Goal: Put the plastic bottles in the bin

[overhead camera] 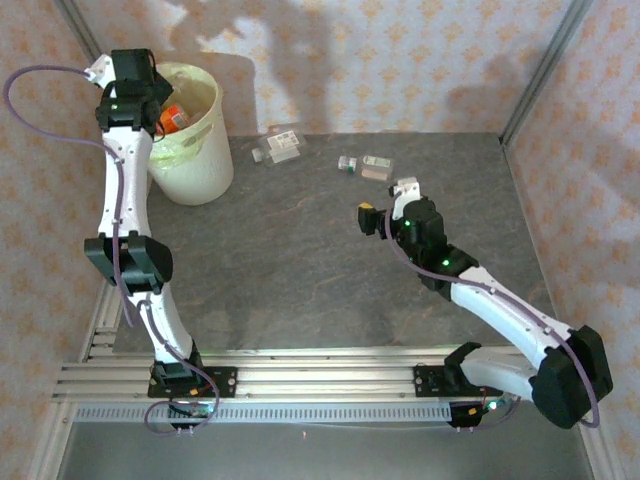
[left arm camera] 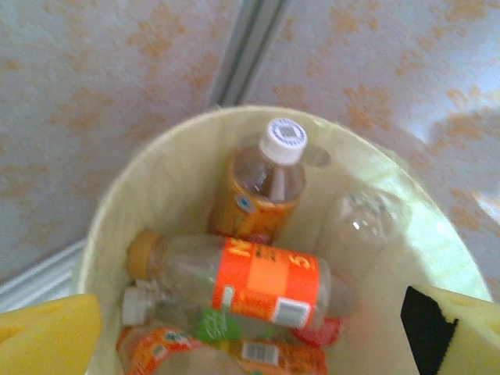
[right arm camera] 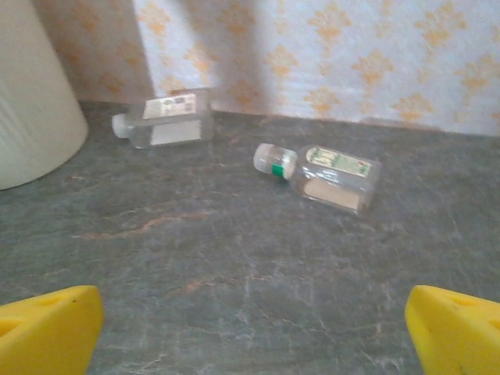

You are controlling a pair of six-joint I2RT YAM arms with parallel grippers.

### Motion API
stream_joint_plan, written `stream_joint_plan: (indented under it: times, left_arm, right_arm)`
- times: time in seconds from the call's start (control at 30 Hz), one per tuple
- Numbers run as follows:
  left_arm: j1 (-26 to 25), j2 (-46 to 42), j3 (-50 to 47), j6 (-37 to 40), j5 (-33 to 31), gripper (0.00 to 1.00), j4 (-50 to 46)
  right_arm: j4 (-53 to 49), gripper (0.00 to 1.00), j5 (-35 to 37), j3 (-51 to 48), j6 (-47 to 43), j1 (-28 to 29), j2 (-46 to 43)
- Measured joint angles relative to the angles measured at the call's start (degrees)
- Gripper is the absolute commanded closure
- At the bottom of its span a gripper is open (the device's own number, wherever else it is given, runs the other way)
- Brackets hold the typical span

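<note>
Left hand (left arm camera: 250, 344): yellow fingers (left arm camera: 47, 336) spread wide, nothing btwn them, touching nothing. It hangs over the mouth of the bin (overhead camera: 200, 170), which stands at the far-left corner of the desk (overhead camera: 300, 280), close to the back wall (overhead camera: 400, 60).

Inside the bin, seen from the left wrist:
- orange-label bottle (left arm camera: 269, 285) lying across the middle
- white-cap bottle (left arm camera: 269, 176) leaning against the far side, cap up
- clear bottle (left arm camera: 363, 223) to its right, against the liner
- more orange-labelled ones underneath; count unclear

Right hand (right arm camera: 250, 336): also wide open and empty, both yellow tips apart at the lower corners of its wrist view. It is over mid desk and pointed toward the back wall; the tips are well clear of the surface.

2 bottles on the desk, both on their sides:
- white-label bottle (right arm camera: 166, 119), just right of the bin, near the foot of the back wall
- green-band bottle (right arm camera: 324, 173), ahead of the right hand, near but apart from it

Room: open desk surface btwn the 2 arms and from the right hand out to the right wall (overhead camera: 590, 150). Back wall sits tight behind both bottles. Alu rail (overhead camera: 320, 375) runs along the near edge.
</note>
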Motion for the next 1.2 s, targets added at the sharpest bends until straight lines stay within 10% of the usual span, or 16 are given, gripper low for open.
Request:
stream_joint_plan:
  times: [0.53,1.2]
  left_arm:
    - [-20.7,-19.7,-31.9,-9.3,15.6,0.00,13.3]
    - [-21.4,-27.3,-58.9,-16.5,26.4,0.00,28.3]
  right_arm:
    - [-14.1,0.00,-20.7,25.8,-17.2,-19.3,23.3]
    - [-33.8,0.01,-34.4,70.3,-47.4,-25.0,68.0]
